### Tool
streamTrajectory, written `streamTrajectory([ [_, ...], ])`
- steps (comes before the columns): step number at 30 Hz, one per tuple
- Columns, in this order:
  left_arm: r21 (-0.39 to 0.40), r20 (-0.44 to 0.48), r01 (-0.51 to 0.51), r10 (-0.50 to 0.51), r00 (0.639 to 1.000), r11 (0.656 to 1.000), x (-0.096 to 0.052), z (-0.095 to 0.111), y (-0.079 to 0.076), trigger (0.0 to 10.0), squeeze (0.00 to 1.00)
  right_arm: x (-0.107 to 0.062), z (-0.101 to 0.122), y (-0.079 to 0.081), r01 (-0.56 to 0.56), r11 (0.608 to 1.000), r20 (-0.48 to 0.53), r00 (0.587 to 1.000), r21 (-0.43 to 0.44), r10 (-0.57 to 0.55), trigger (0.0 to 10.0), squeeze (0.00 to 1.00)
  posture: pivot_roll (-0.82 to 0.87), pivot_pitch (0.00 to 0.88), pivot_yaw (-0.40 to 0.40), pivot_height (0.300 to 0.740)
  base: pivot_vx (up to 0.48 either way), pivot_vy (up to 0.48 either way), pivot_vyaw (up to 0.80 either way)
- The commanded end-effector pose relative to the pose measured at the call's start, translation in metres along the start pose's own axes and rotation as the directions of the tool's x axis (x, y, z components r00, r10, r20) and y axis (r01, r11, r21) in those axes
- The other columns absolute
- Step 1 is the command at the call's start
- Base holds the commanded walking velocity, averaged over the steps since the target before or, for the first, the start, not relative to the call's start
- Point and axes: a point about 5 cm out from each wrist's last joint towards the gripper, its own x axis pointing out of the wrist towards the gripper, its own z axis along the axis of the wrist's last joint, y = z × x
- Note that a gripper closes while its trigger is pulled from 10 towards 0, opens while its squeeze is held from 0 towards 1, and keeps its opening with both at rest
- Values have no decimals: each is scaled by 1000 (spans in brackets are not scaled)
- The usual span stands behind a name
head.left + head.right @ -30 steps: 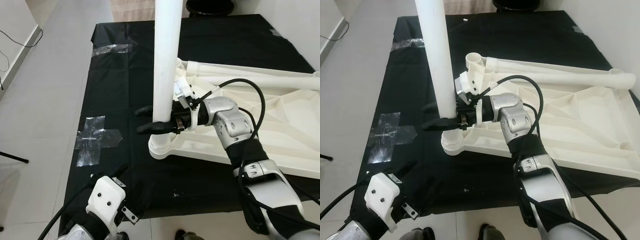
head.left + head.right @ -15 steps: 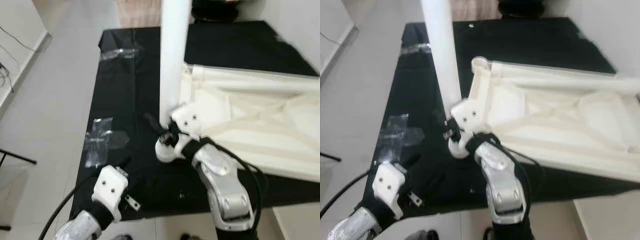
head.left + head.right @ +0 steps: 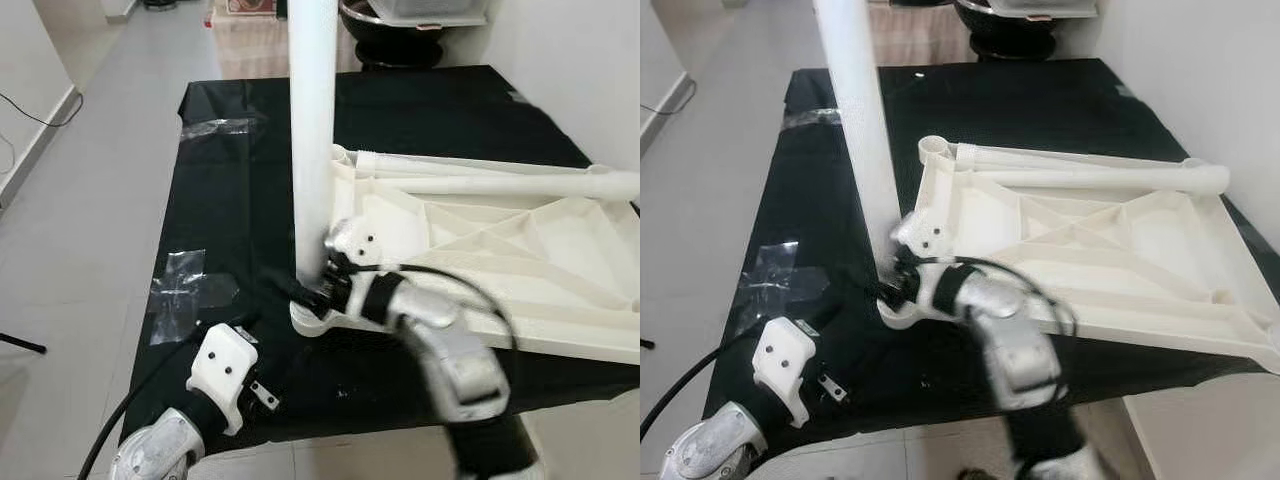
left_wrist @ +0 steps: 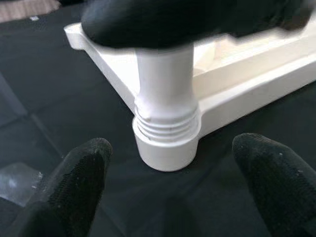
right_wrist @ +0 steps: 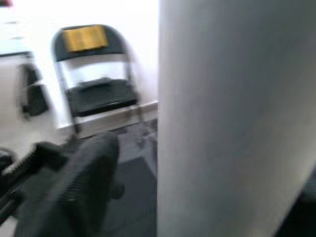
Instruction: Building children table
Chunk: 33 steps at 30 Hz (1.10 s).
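**Leg upright in the corner socket, right gripper at its base**

The white leg (image 3: 312, 140) stands upright in the corner socket (image 4: 166, 143) of the overturned tabletop (image 3: 520, 260), its threaded end seated in the socket ring. The tabletop lies ribs-up on a black sheet (image 3: 230, 180) spread over a table, with the socket corner nearest the robot. A second leg (image 3: 480, 183) lies flat along the far edge of the tabletop.

The right gripper (image 3: 312, 292) sits low on the upright leg, just above the socket, a black finger on either side of it; the arm is blurred, and in the right wrist view the leg sits against one dark finger (image 5: 79, 182), so whether the fingers clamp the leg I cannot tell.

The left gripper (image 4: 170, 192) hovers near the socket without touching it, its two fingers spread wide with the socket between them and further off.

Patches of clear tape (image 3: 185, 290) stick to the sheet to the left. A dark bowl (image 3: 400, 30) stands beyond the sheet's far end.
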Motion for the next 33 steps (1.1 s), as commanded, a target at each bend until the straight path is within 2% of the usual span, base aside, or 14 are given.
streamTrajectory([
  [1,2,-2,9,-9,1000,1000,-3,1,-3,10000,0,2,-3,-5,-70,998,7,998,-9,70,10000,1000,71,189,-50,740,0,0,0],
  [2,1,-3,12,-12,1000,1000,-4,2,-5,10000,0,2,-3,-11,-87,996,-2,996,-31,87,10000,1000,71,189,-50,740,0,0,0],
  [3,0,-6,15,-15,1000,1000,-6,2,-6,10000,0,2,-1,-19,-115,993,0,993,-30,115,10000,427,83,203,-50,740,0,0,0],
  [5,0,-6,15,-15,1000,1000,-6,2,-6,10000,0,2,-1,-19,-115,993,0,993,-30,115,10000,427,83,203,-50,740,0,0,0],
  [6,-1,-14,19,-19,1000,1000,-12,4,-9,10000,0,5,4,-31,-183,983,6,983,-15,183,10000,0,113,236,-43,740,0,0,0],
  [8,-2,-24,23,-23,999,1000,-19,6,-12,10000,0,7,8,-36,-282,959,-2,959,-2,282,10000,0,126,247,-40,740,0,0,0],
  [14,-4,-34,26,-27,999,1000,-24,7,-14,10000,0,7,11,-38,-383,923,-6,924,27,383,10000,0,141,261,-39,740,0,0,0],
  [16,-7,-39,32,-33,999,999,-27,8,-16,10000,0,9,10,-41,-428,902,-12,903,48,429,0,0,148,268,-39,740,0,0,0],
  [23,-10,-43,34,-34,998,999,-27,8,-18,10000,0,7,8,-40,-414,910,4,910,8,414,0,0,128,263,-48,740,0,0,0],
  [27,-12,-40,35,-35,999,999,-25,8,-18,10000,0,-3,1,-33,-225,974,34,974,-20,226,0,0,106,256,-50,740,0,0,0],
  [29,-12,-40,35,-35,999,999,-25,8,-18,10000,0,-3,1,-33,-225,974,34,974,-20,226,0,0,106,256,-50,740,0,0,0],
  [31,-14,-38,37,-37,999,999,-24,7,-17,10000,0,-6,-6,-21,-126,992,49,991,26,125,0,0,79,244,-48,740,0,0,0],
  [32,-15,-36,39,-39,999,999,-22,6,-15,10000,0,-8,-12,-4,-12,998,66,998,58,8,0,0,66,236,-43,740,0,0,0],
  [33,-15,-36,39,-39,999,999,-22,6,-15,10000,0,-8,-12,-4,-12,998,66,998,58,8,0,0,66,236,-43,740,0,0,0],
])
